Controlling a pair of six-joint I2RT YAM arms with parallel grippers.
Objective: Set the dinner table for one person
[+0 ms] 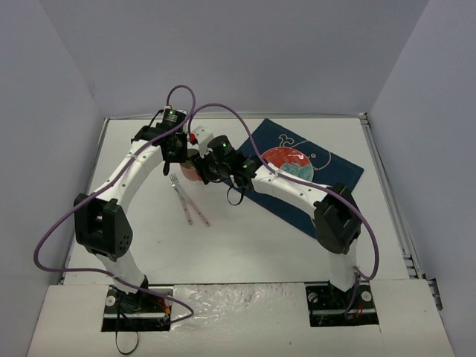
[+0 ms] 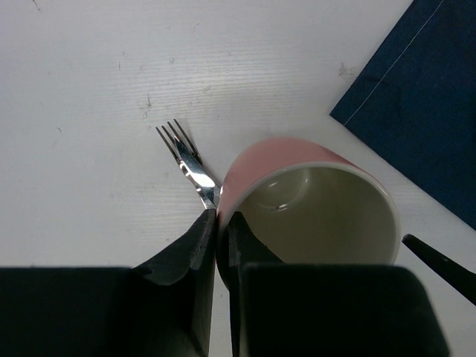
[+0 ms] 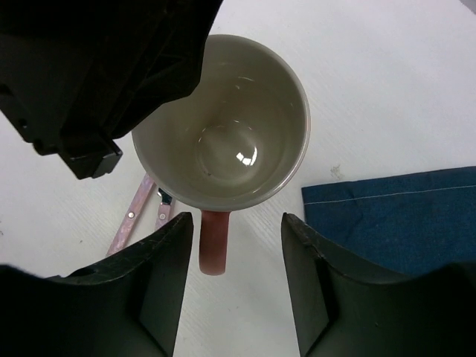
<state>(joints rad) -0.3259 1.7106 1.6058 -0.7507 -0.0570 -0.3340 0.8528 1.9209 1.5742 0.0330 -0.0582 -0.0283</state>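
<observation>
While it serves only as the bearing surface, the dinner table (image 1: pixel 245 245), a large flat white rectangular matte tabletop walled in pale lavender, heads this entry. It lies beneath both arms and every item listed.
Handling, judged: rigid, fixed, not for gripping. Its hard face could chip crockery set down sharply.

Item: pink ceramic mug (image 3: pixel 223 119), cream glazed interior, straight pink handle (image 3: pixel 216 242).
Position: left of centre, near the corner of the placemat. Whether its base rests on the surface or is raised cannot be told.
Handling, judged: stiff, fairly heavy, breakable, glaze slippery. Best taken by the handle, or by pinching the wall over the rim.

Left gripper (image 2: pixel 221 219): closed tight on the mug's wall, one finger inside the rim, one outside.

Right gripper (image 3: pixel 238 223): parted, its fingers on either side of the handle with a gap showing; nothing clamped.

Item: steel fork (image 2: pixel 186 160), lying flat just beside the mug.

Item: dark blue cloth placemat (image 2: pixel 416 97), right of the mug and apart from it.

Item: round red patterned plate (image 1: pixel 286 160), on the placemat.
</observation>
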